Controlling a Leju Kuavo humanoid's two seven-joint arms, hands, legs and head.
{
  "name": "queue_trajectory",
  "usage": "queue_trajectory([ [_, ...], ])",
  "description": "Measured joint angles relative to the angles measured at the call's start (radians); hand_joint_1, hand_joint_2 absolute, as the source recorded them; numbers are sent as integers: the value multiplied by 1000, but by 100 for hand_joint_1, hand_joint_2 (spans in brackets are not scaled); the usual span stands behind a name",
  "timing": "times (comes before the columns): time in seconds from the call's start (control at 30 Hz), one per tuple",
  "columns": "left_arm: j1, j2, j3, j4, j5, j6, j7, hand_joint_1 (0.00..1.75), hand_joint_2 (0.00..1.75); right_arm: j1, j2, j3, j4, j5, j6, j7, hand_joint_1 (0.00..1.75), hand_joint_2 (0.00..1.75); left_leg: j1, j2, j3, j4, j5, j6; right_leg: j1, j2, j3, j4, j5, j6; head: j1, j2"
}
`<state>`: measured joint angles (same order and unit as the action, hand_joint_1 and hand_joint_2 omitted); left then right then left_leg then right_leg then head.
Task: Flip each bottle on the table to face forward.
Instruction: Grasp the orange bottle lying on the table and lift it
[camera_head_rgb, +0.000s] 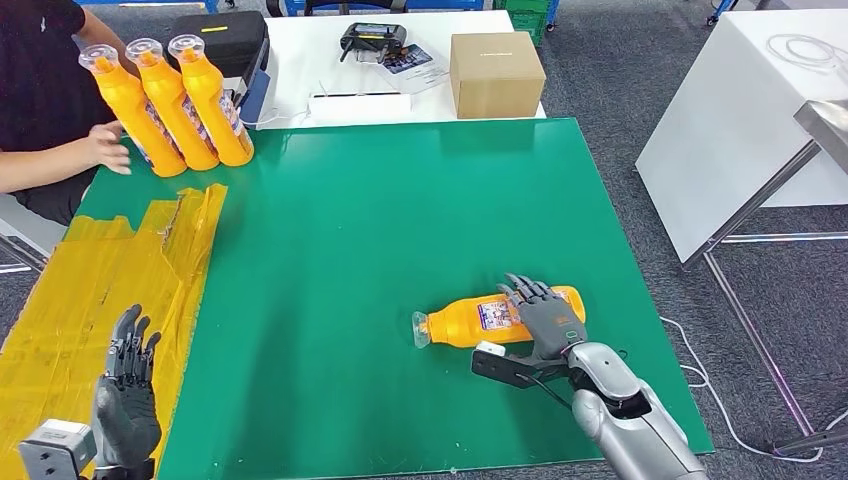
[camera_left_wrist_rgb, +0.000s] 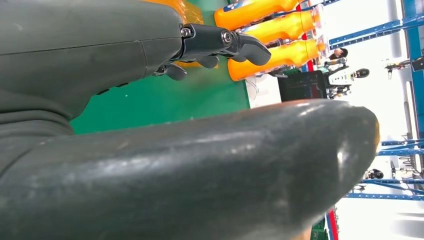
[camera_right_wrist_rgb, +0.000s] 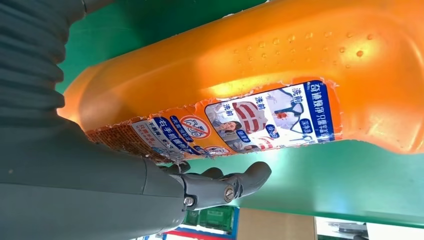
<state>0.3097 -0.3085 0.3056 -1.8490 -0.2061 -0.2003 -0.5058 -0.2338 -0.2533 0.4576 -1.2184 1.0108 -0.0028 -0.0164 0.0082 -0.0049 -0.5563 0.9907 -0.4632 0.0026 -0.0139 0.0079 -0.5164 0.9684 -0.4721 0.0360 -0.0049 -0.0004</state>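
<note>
The right robot hand (camera_head_rgb: 545, 318) is lying with fingers spread over the orange bottle (camera_head_rgb: 470, 321), which is lying sideways on the green surface (camera_head_rgb: 400, 220); the left robot hand (camera_head_rgb: 128, 385) is hovering with fingers apart, holding nothing.

Orange bottle (camera_head_rgb: 470, 320) — blue-white label (camera_right_wrist_rgb: 270, 120) — on green table (camera_head_rgb: 400, 220).

We read text on one thing only: the label (camera_right_wrist_rgb: 240, 127) on the orange bottle (camera_right_wrist_rgb: 280, 70) lying under the right hand (camera_head_rgb: 545, 318). Chinese chars, dark on pale: "洗前" three times beside small pics, plus a red prohibition sign. Rest of the print too small to read.
</note>
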Motion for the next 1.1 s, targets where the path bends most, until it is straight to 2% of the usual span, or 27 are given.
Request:
queue_trajectory([
  [0.9, -2, -1, 3, 2, 11, -10, 1, 0, 0, -64, -33, 7, 71, -21, 24, 37, 0, 175, 0, 0, 1, 0, 0, 0, 0, 0, 0, 0, 0, 0, 0, 0],
  [0.93, -3, -1, 2, 5, 11, -9, 2, 0, 0, -68, -33, 6, 80, -26, 33, 38, 35, 175, 0, 0, 1, 0, 0, 0, 0, 0, 1, 0, 0, 0, 0, 0],
  [1.03, -12, 0, -3, 17, 16, -4, 3, 0, 0, -88, -35, 4, 122, -55, 68, 25, 166, 175, 0, 0, 3, 0, 0, 0, 0, 0, 2, 0, 0, 0, 0, 0],
  [1.07, -17, 2, -6, 23, 18, -2, 3, 0, 0, -97, -36, 4, 138, -69, 81, 13, 175, 175, 0, 0, 4, 0, 0, 1, 0, 0, 3, 0, 0, 0, 0, 0],
  [1.1, -22, 5, -11, 29, 20, 1, 3, 0, 0, -105, -38, 4, 156, -87, 95, -3, 175, 175, 0, 0, 6, 0, 0, 1, 0, 0, 4, -1, 0, 0, 0, 0],
])
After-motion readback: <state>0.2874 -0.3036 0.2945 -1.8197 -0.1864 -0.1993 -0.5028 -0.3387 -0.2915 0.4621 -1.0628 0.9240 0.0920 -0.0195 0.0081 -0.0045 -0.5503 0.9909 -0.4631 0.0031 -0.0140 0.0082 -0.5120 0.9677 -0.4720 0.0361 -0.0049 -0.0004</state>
